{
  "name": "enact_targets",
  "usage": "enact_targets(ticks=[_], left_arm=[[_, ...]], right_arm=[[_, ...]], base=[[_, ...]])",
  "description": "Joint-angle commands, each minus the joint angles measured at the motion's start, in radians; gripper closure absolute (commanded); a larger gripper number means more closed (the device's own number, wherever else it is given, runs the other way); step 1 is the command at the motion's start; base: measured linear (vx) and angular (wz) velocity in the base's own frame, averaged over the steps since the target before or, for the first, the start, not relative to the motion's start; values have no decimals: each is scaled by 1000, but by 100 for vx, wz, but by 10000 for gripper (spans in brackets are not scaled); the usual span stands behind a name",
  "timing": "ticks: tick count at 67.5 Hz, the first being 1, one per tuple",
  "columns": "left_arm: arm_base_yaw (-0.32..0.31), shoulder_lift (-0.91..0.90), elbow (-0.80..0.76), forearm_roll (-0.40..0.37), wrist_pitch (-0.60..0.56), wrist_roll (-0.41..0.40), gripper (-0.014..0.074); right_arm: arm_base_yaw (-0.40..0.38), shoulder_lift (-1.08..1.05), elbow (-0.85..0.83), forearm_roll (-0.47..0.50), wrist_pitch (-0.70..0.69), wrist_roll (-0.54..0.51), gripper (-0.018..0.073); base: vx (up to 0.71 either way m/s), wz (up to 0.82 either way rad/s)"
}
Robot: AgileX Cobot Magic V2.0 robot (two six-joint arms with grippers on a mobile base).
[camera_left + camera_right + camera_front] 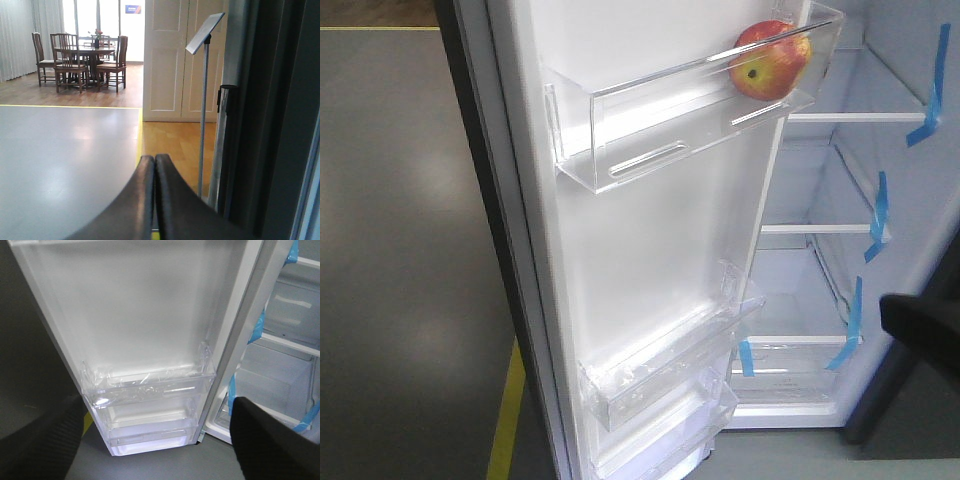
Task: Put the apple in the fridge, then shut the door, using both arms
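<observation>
The red and yellow apple (769, 60) rests in the top clear bin (660, 130) on the inside of the open door (650, 250). The fridge (820, 180) stands open to the right, with a white inside and clear shelves. In the left wrist view my left gripper (154, 158) is shut on nothing, beside the door's dark grey outside (280, 125). My right gripper (157, 440) is open and empty, its fingers (45, 440) spread wide in front of the lower door bins (150, 385). A black arm part (920, 325) shows at the right edge of the front view.
Blue tape strips (930, 100) mark the shelf ends inside the fridge. A chrome post with a slanted sign (202, 100) stands close to the door's outer side. Grey floor with a yellow line (505, 420) lies to the left. A dining table with chairs (82, 60) is far off.
</observation>
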Motion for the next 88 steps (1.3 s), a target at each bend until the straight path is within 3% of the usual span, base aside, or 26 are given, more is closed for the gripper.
enact_targets(ticks=[1, 19, 37, 65, 80, 88], left_arm=[[2, -16, 24, -2, -75, -13, 602], [2, -16, 24, -2, -75, -13, 602], [2, -16, 24, -2, -75, -13, 602], [2, -16, 24, -2, -91, -13, 602], [2, -16, 24, -11, -90, -18, 602], [2, -16, 24, -11, -90, -68, 602]], right_arm=[[-1, -64, 46, -4, -68, 3, -22], [-1, -201, 178, -5, -48, 22, -22], [-1, -298, 204, 3, 116, 22, -22], [-1, -519, 204, 193, 355, -137, -22], [-1, -550, 204, 204, 369, -140, -22], [-1, -550, 204, 201, 403, -139, -22]], base=[[0, 0], [0, 0], [0, 0], [0, 0], [0, 0], [0, 0]])
